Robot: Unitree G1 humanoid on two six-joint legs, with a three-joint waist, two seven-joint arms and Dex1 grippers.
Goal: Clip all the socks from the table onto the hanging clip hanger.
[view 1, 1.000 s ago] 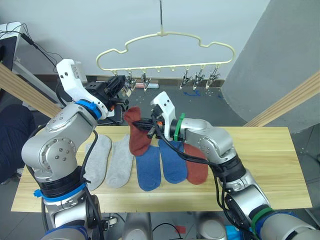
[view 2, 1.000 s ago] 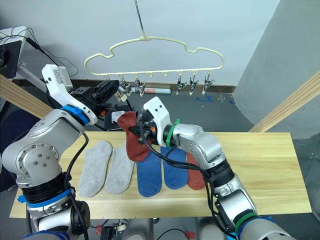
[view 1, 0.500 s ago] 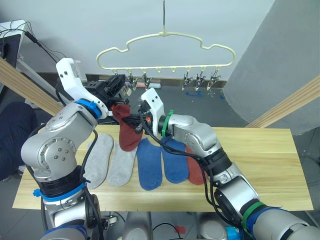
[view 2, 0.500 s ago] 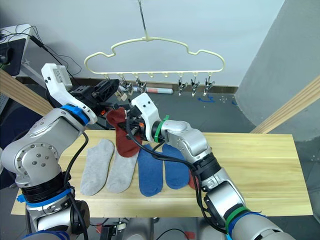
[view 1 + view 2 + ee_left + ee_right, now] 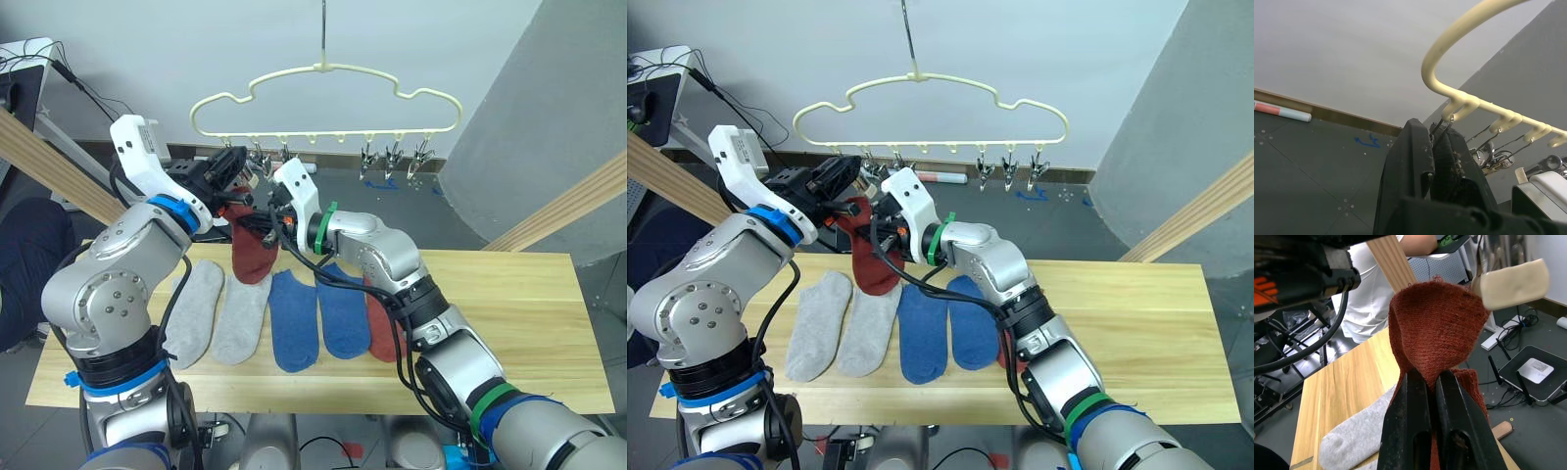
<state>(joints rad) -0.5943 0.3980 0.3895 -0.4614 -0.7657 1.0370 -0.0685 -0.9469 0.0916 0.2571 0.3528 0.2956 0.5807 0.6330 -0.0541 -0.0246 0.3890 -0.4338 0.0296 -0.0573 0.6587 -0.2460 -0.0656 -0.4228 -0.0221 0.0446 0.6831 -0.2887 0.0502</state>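
Note:
A rust red sock [image 5: 253, 253] hangs in the air above the table [image 5: 549, 323], and my right gripper [image 5: 265, 219] is shut on its cuff [image 5: 1432, 333]. My left gripper [image 5: 233, 164] sits just above and left of it, shut on the leftmost metal clip [image 5: 1441, 128] of the pale yellow clip hanger [image 5: 323, 70]. The sock's top edge is close under that clip. On the table lie two grey socks [image 5: 192, 313], two blue socks [image 5: 292, 335] and another rust red sock [image 5: 383, 328], partly hidden behind my right arm.
Further silver clips [image 5: 393, 157] hang free along the hanger's right half. Slanted wooden beams stand at the left [image 5: 39, 162] and right [image 5: 573, 201]. A person in a white shirt [image 5: 1376, 298] is beyond the table. A router and cables [image 5: 1535, 369] lie on the floor.
My right gripper has carried the rust red sock to the left, from above the blue socks to just under the left gripper. The left gripper has stayed at the clip.

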